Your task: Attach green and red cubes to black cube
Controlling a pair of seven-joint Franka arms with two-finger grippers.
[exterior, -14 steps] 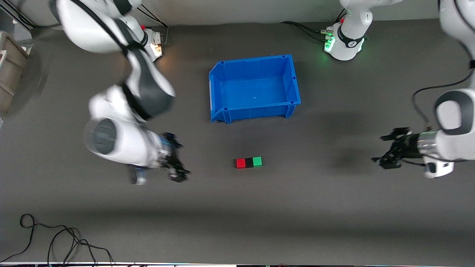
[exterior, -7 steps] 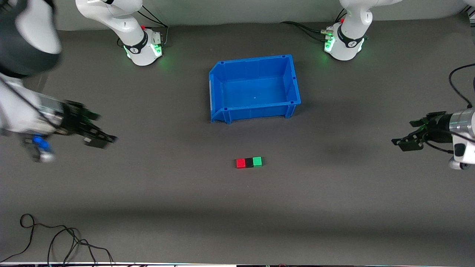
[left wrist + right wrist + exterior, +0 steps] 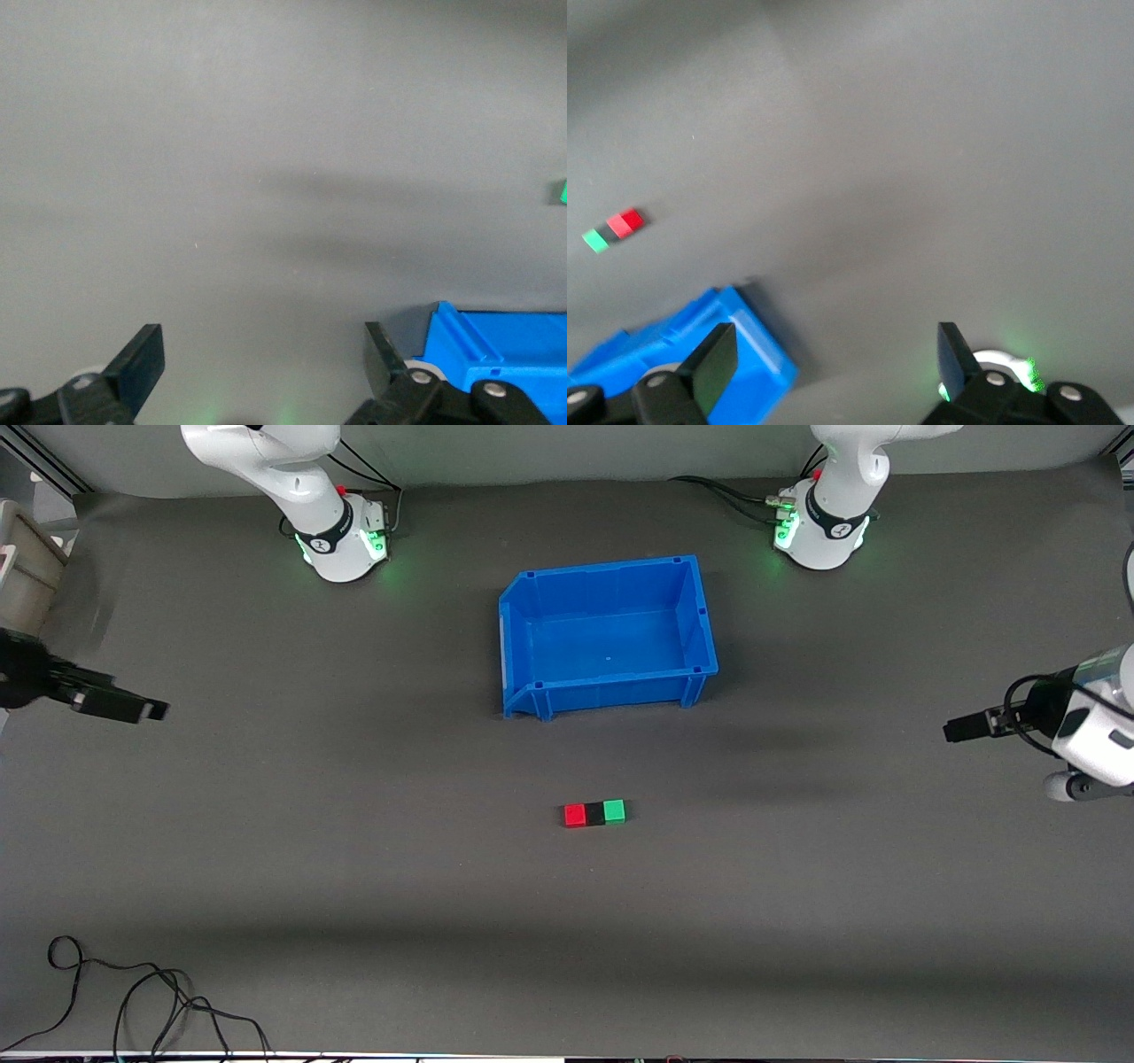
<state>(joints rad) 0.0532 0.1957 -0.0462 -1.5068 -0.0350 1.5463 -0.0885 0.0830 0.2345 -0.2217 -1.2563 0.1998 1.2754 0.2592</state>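
The red cube (image 3: 575, 815), black cube (image 3: 594, 814) and green cube (image 3: 614, 811) lie joined in one row on the dark table, black in the middle, nearer the front camera than the blue bin. They also show small in the right wrist view, red (image 3: 629, 220) and green (image 3: 595, 240). My right gripper (image 3: 120, 705) is open and empty over the right arm's end of the table; its fingers (image 3: 713, 361) stand wide apart. My left gripper (image 3: 964, 728) is open and empty over the left arm's end; its fingers (image 3: 142, 363) are spread.
An empty blue bin (image 3: 700, 615) stands mid-table between the cubes and the arm bases; its corner shows in the left wrist view (image 3: 505, 350). A black cable (image 3: 133, 1001) lies at the front corner at the right arm's end. A beige box (image 3: 22, 576) stands off that end.
Both arms have swung outward away from the cube row, each toward its own end of the table. The three cubes have not moved.
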